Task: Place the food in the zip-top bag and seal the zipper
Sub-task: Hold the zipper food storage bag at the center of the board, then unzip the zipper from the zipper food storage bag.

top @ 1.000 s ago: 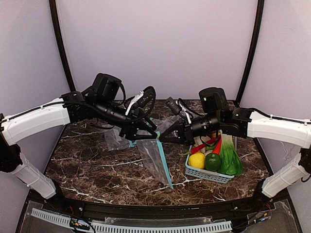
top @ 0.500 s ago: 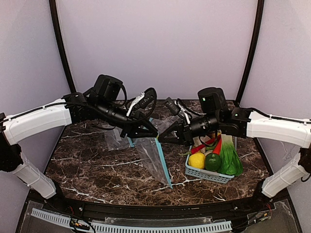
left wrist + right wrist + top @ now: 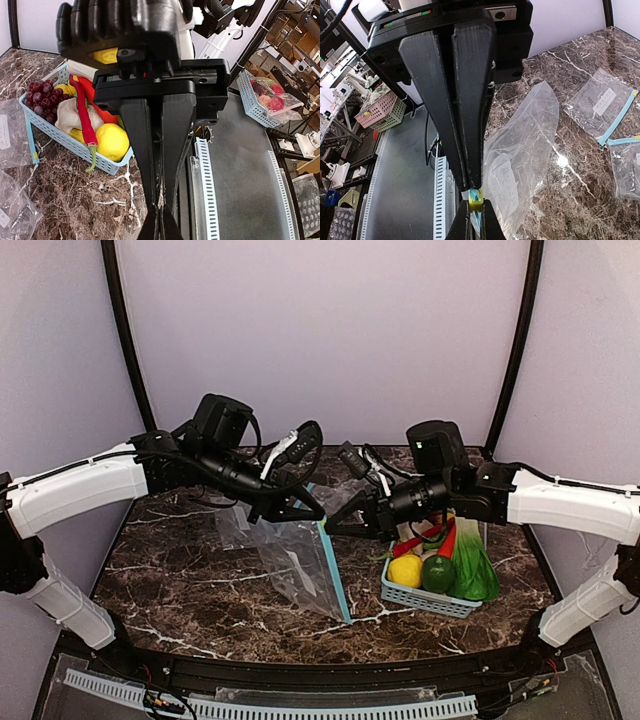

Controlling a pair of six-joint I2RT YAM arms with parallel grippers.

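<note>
Dark marble worktop (image 3: 180, 570), middle: left claw (image 3: 316, 511) and right claw (image 3: 331, 526) both pinch the bag (image 3: 290, 560) aloft. Vegetables (image 3: 472, 568) sit in the basket (image 3: 428, 598) by the right edge. Slick plastic may slip if tugged.

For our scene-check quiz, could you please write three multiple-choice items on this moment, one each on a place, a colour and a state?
1. Where is the lemon?
A. in the basket
B. in the bag
C. on the bare table

2. What colour is the bag's zipper?
A. red
B. light blue
C. black

3. How is the right gripper?
A. wide open
B. shut on the bag
C. shut on the lemon

Answers:
1 A: the lemon sits at the front of the basket.
2 B: a light-blue zipper runs down the edge of the bag.
3 B: the right gripper pinches the bag's top corner, jaws together.
</note>
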